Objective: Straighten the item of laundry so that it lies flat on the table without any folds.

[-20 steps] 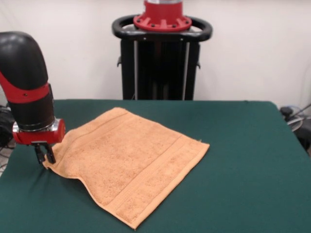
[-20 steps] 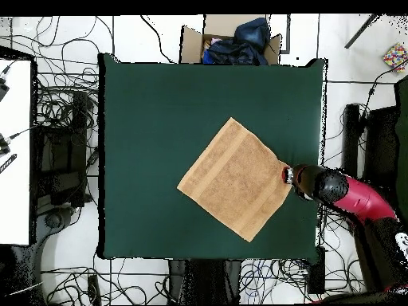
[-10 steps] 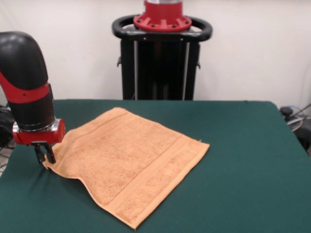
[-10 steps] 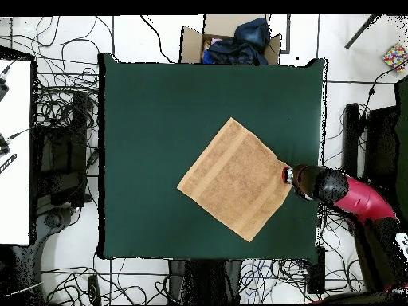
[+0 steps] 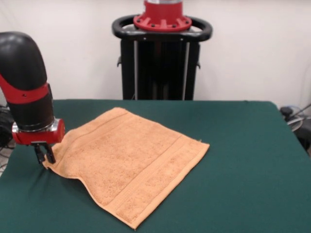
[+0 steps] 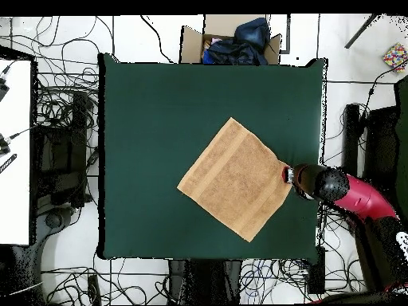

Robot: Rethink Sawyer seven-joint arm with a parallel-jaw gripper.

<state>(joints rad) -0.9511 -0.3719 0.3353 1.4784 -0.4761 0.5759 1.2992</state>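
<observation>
- The gripper [image 5: 44, 154] stands low at the towel's [image 5: 129, 162] left corner, its fingers close together; it seems to pinch the cloth there, though contact is hard to confirm.
- The towel lies spread diamond-wise on the green worktop [image 5: 243, 160], its left front edge slightly lifted in a ripple.

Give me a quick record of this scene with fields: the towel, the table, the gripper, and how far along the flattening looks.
towel: light-orange towel, spread open in a diamond orientation on the table, no fold-over visible
table: dark green cloth-covered table, much larger than the towel
gripper: gripper at the towel's corner, at the left of the front view, fingers close together at the cloth
towel edge: slightly raised and rippled along the edge by the gripper
progress: nearly flat; the corner at the gripper not yet released
</observation>
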